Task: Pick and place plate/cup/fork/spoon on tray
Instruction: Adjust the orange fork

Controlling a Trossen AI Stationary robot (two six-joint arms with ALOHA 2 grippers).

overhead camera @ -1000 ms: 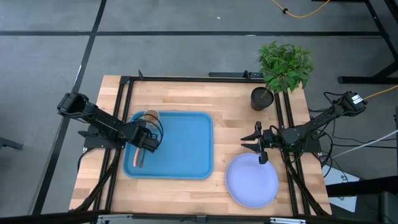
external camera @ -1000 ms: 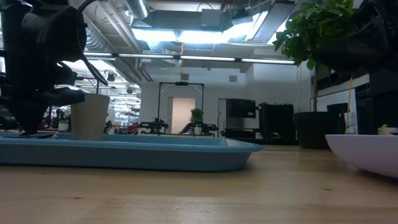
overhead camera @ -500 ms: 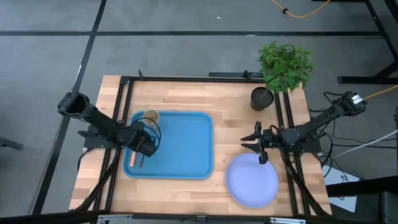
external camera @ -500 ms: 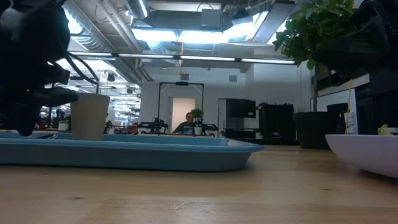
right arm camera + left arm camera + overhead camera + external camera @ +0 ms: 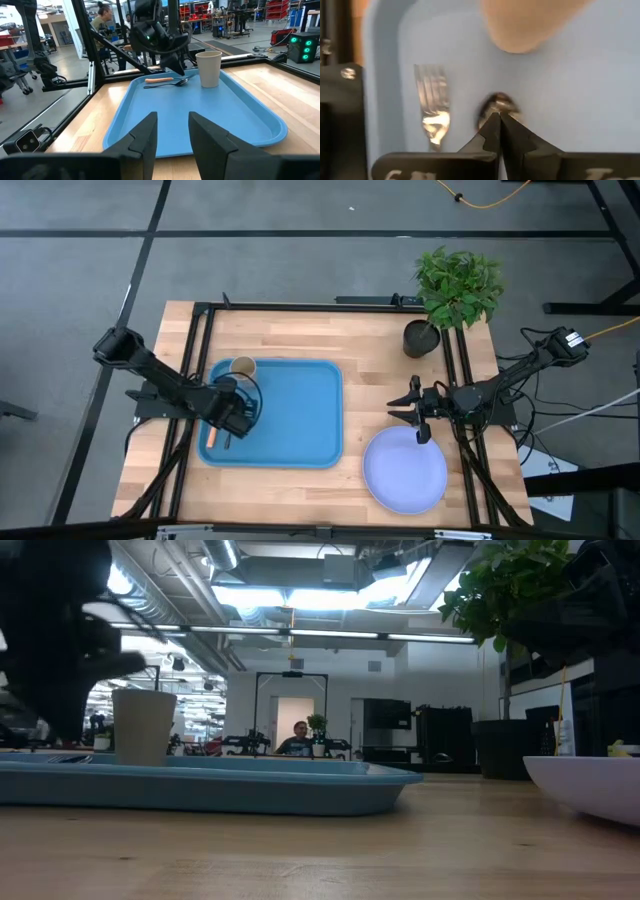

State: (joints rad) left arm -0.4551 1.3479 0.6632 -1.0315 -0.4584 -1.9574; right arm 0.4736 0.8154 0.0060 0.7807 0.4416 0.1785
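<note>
The blue tray (image 5: 300, 420) lies on the table's left half. The tan cup (image 5: 242, 367) stands upright in its far left corner. The orange-handled fork (image 5: 432, 100) and the dark spoon (image 5: 497, 105) lie side by side on the tray's left part; both also show in the right wrist view, the fork (image 5: 159, 79) and the spoon (image 5: 170, 84). My left gripper (image 5: 497, 120) is shut, with its tips just above the spoon's bowl. The lavender plate (image 5: 405, 472) rests on the table at the near right. My right gripper (image 5: 415, 412) is open and empty, just beyond the plate's far edge.
A black pot with a green plant (image 5: 455, 290) stands at the table's far right corner. Bare wood lies between the tray and the plate. People show in the room beyond the table.
My left gripper has risen a little over the tray's left part and stays shut. The fork and the spoon lie still on the tray.
</note>
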